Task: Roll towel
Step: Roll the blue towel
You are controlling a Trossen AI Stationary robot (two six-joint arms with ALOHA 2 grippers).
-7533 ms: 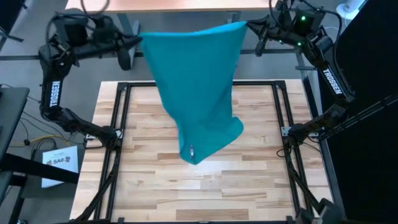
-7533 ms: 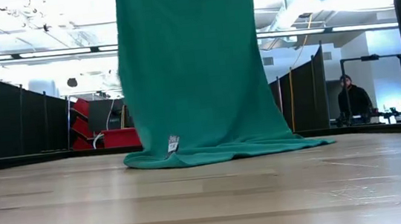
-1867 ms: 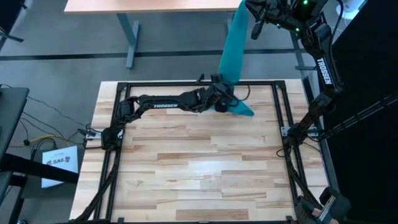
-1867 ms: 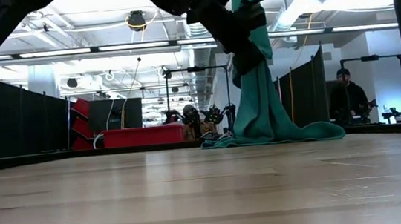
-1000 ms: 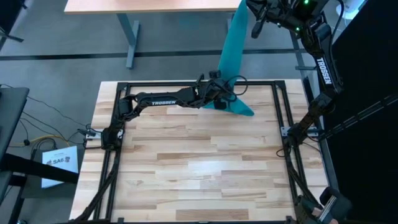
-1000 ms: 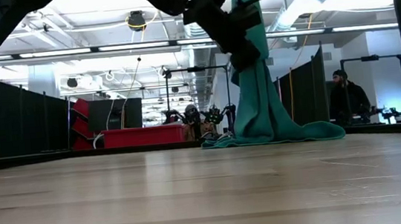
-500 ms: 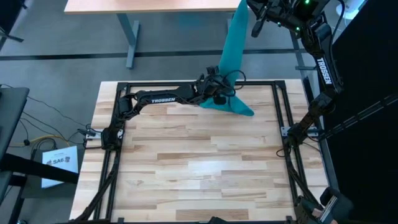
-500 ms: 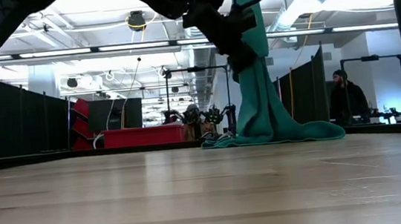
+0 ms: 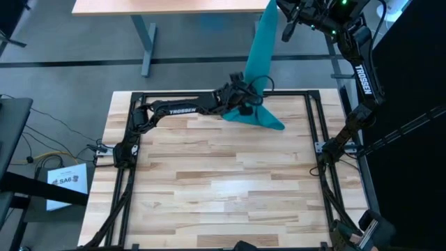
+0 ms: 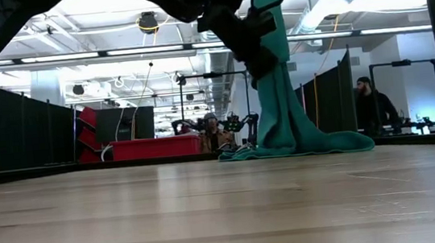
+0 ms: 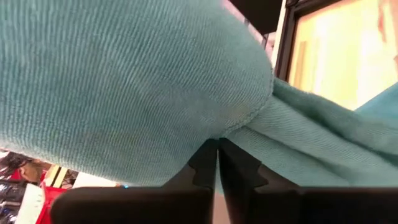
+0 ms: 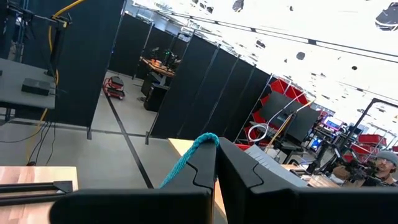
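The teal towel (image 9: 259, 49) hangs in a narrow bunched strip over the table's far edge, right of the middle. Its lower end (image 10: 301, 147) lies heaped on the wooden tabletop. High above the far edge, my right gripper (image 9: 280, 10) is shut on the towel's top. My left arm reaches across from the table's left, and my left gripper (image 9: 249, 94) is shut on the hanging strip a little above the table. The low view shows that gripper (image 10: 263, 70) against the strip. My left gripper pinches a bunched fold at the hemmed edge (image 11: 244, 122) of the towel between its two fingers. The fingers come nearly level from the table's left and lie across the hanging strip. Below them the cloth drops to the table. My right gripper pinches a corner of the towel (image 12: 198, 144) between its two fingers, with the tip of the corner poking out past them. The towel hangs below the gripper, its lower end on the table.
A black metal frame (image 9: 181, 95) runs round the tabletop. Another table (image 9: 167, 5) stands beyond the far edge. A person (image 10: 370, 109) stands in the room behind. A paper sheet (image 9: 66, 183) lies left of the table. Bare wood (image 9: 223, 188) fills the near half.
My left gripper has moved down and to the right along the hanging towel. The towel's lower end has stayed heaped on the table.
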